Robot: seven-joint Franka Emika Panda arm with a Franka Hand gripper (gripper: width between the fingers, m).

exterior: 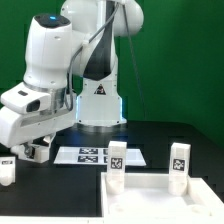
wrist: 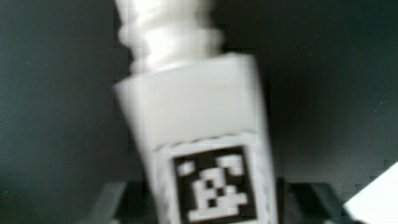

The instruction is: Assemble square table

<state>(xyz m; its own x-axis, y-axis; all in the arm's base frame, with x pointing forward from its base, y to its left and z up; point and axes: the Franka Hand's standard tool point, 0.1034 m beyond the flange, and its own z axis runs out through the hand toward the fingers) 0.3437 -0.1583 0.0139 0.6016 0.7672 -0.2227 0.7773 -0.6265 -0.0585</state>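
Observation:
The white square tabletop (exterior: pixel 160 195) lies at the front on the exterior view's right, rim up. Two white legs with marker tags stand on it, one at its back left (exterior: pixel 117 158) and one at its back right (exterior: pixel 178 160). Another white leg (exterior: pixel 7 170) rests on the table at the far left edge. My gripper (exterior: pixel 36 150) hangs low over the table on the left. In the wrist view the gripper (wrist: pixel 210 196) is closing on a fourth leg (wrist: pixel 187 110). That leg's tag sits between the dark fingers (wrist: pixel 118 200) and its screw end points away.
The marker board (exterior: pixel 88 155) lies flat on the black table between my gripper and the tabletop. The arm's white base (exterior: pixel 95 95) stands behind it, before a green backdrop.

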